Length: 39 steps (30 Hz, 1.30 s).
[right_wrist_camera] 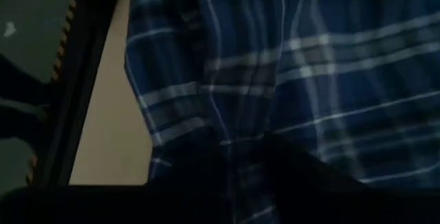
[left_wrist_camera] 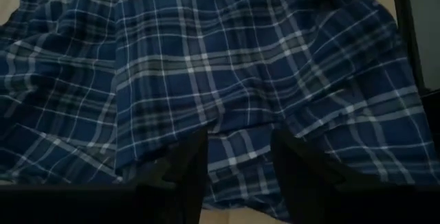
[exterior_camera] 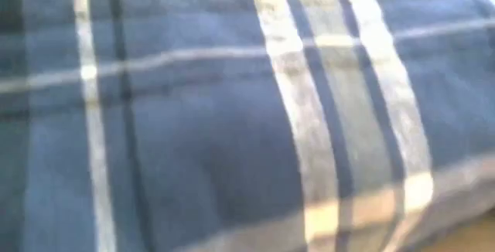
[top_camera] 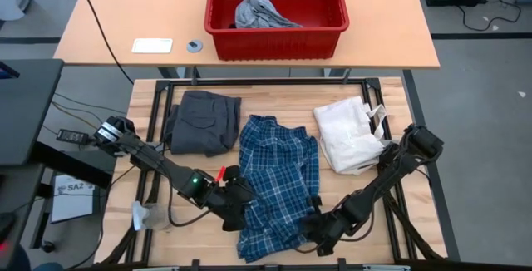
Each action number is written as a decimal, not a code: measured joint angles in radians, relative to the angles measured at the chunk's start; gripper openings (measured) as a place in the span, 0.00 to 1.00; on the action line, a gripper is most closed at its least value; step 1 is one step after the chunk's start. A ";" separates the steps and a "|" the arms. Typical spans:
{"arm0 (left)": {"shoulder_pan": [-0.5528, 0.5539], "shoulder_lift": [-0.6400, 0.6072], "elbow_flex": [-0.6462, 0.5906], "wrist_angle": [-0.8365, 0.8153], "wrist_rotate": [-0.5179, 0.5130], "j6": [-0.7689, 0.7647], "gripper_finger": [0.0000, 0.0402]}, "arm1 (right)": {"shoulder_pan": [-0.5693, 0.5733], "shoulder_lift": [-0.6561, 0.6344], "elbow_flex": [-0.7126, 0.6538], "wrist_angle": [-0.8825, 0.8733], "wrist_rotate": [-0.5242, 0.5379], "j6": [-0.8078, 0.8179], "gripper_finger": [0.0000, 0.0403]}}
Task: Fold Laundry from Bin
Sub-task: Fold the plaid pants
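The blue-and-white plaid shirt (top_camera: 277,184) lies spread along the middle of the table, running from far to near; it fills the low view (exterior_camera: 232,128). My left gripper (top_camera: 239,218) is at the shirt's near left edge, slanting down, open, with plaid cloth (left_wrist_camera: 240,114) showing between and beyond its fingers; I cannot tell whether it touches the cloth. My right gripper (top_camera: 318,236) is at the shirt's near right edge, over the plaid cloth (right_wrist_camera: 289,59). The red bin (top_camera: 274,42) stands on the far table with a light grey piece (top_camera: 259,12) in it.
A folded dark grey garment (top_camera: 202,121) lies at the table's far left. A white fabric bag (top_camera: 349,136) lies at the far right. A white card (top_camera: 152,45) and a small round thing (top_camera: 194,46) lie left of the bin. Black frame rails (top_camera: 266,84) border the table.
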 joint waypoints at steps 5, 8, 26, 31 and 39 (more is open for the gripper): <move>-0.008 0.000 0.000 -0.021 0.000 0.000 0.41 | 0.013 0.018 0.000 -0.022 -0.011 0.054 0.46; -0.008 0.000 0.000 -0.035 0.000 -0.001 0.41 | 0.019 0.018 0.000 -0.058 0.009 0.101 0.52; -0.014 0.001 0.000 -0.051 0.001 -0.027 0.41 | 0.014 -0.024 0.046 -0.063 -0.064 0.101 0.02; -0.019 0.001 0.000 -0.055 0.001 -0.030 0.41 | -0.016 -0.077 0.175 -0.282 0.029 0.085 0.01; -0.017 0.001 0.000 -0.069 0.000 -0.078 0.41 | -0.284 -0.209 0.332 -0.698 0.228 -0.010 0.01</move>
